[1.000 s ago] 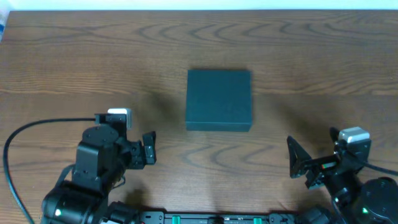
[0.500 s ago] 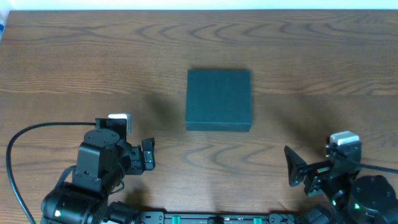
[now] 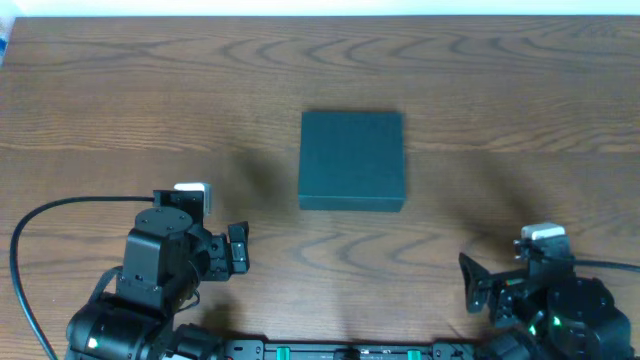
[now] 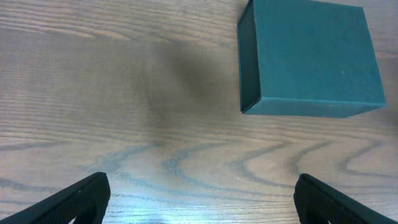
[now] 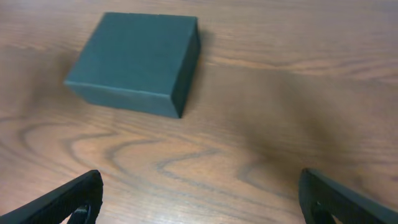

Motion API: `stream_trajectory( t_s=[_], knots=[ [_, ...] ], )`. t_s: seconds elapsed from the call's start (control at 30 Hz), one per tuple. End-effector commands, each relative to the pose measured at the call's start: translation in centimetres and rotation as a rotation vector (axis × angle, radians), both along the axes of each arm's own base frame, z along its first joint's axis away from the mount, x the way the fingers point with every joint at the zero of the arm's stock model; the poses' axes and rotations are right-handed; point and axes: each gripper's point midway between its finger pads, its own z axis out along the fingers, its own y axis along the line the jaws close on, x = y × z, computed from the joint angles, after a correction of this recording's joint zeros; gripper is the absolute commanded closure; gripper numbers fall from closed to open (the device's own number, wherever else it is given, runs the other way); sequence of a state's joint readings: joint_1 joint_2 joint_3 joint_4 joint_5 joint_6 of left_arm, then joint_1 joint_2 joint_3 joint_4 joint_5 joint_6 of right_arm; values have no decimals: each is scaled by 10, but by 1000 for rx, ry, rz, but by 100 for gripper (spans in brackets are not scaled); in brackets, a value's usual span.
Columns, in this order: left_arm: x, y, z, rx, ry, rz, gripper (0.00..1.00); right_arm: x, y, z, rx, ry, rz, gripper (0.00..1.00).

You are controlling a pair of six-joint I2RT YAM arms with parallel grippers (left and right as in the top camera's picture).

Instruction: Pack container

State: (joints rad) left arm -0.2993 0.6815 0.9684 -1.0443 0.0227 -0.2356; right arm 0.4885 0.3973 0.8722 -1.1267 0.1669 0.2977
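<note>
Left gripper (image 3: pixel 238 247) and right gripper (image 3: pixel 476 284) had jaws wide apart, empty, by the desk's (image 3: pixel 100 100) near edge. Container (image 3: pixel 352 160) sat closed mid-desk, well apart from both. It looked light, stiff and matte, probably best pinched at the flap edge.

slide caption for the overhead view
Closed teal container on wooden table; left gripper and right gripper open, clear of it.

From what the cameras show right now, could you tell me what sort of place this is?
Probably a robot test bench rather than a home: a wood-grain table, the left arm and right arm based at its near edge, and one closed container mid-table.
</note>
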Motion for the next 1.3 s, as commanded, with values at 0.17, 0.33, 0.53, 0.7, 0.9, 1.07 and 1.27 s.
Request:
stream_trajectory(
  t_s=[0.17, 0.33, 0.53, 0.7, 0.9, 1.07, 1.27],
  knots=[
    [0, 0, 3, -4, -5, 5, 5, -2, 2, -27, -32, -82, 106, 1],
    [0, 0, 3, -4, -5, 5, 5, 0, -26, -49, -77, -69, -51, 1],
    [0, 0, 3, -4, -5, 5, 4, 1, -29, -87, -79, -21, -76, 1],
    [0, 0, 3, -4, -5, 5, 5, 3, -29, -120, -57, 46, -96, 1],
    [0, 0, 3, -4, -5, 5, 5, 0, -29, -149, -62, 102, -92, 1],
    [0, 0, 3, -4, -5, 5, 5, 1, -29, -143, -58, 59, -93, 1],
    [0, 0, 3, -4, -5, 5, 5, 1, -29, -141, -57, 49, -94, 1]
  ],
)
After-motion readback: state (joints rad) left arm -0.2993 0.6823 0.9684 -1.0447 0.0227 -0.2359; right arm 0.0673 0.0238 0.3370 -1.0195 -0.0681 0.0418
